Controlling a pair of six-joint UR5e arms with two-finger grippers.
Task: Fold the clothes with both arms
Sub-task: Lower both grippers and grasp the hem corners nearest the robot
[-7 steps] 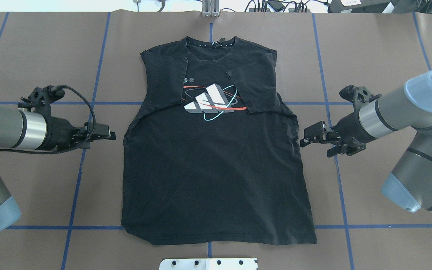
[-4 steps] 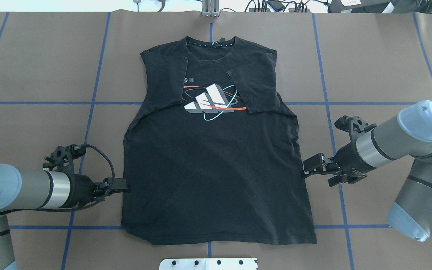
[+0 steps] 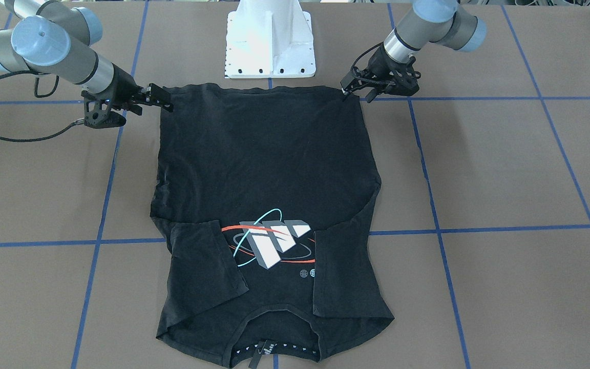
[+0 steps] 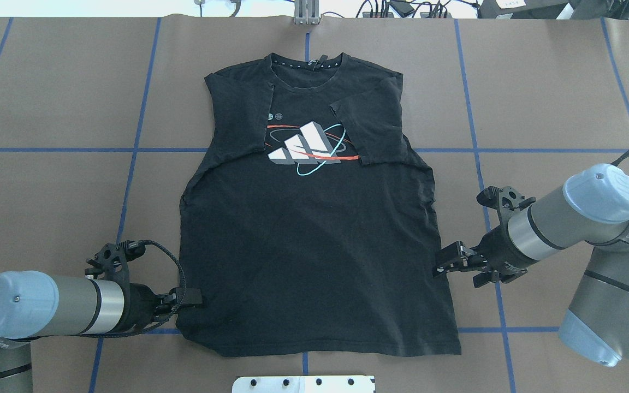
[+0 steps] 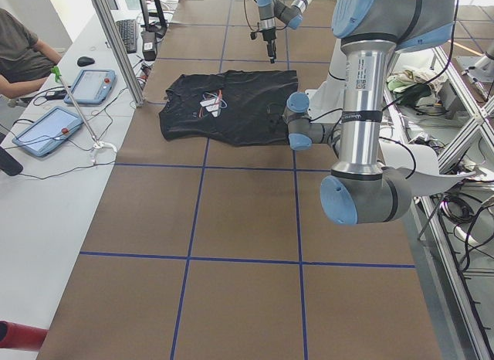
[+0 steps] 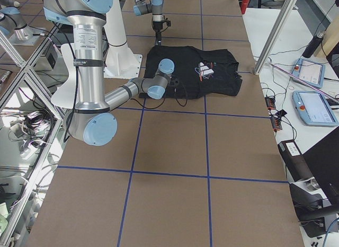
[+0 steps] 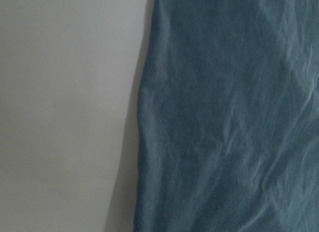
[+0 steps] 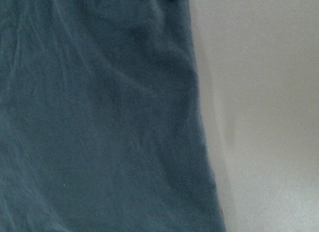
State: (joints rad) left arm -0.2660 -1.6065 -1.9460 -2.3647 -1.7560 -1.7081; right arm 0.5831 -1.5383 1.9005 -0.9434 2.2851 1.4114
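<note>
Left tool point(image 4: 196, 297), right tool point(image 4: 440, 267) beside black T-shirt point(image 4: 314, 262), three-stripe graphic point(image 4: 304, 148)

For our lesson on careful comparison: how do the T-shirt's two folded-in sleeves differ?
By the robot's sides: the left sleeve lies straight, its free edge nearly along the T-shirt's length; the right sleeve lies slanted. The left sleeve stops at the chest graphic's edge; the right sleeve overlaps its side. Both are black and folded inward over the front.

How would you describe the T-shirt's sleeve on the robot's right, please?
On the brown table lies a black T-shirt, sleeves folded inward. This sleeve lies beside the chest graphic, nearer the right arm; its edge slants, whereas the other sleeve has a straight one.
</note>
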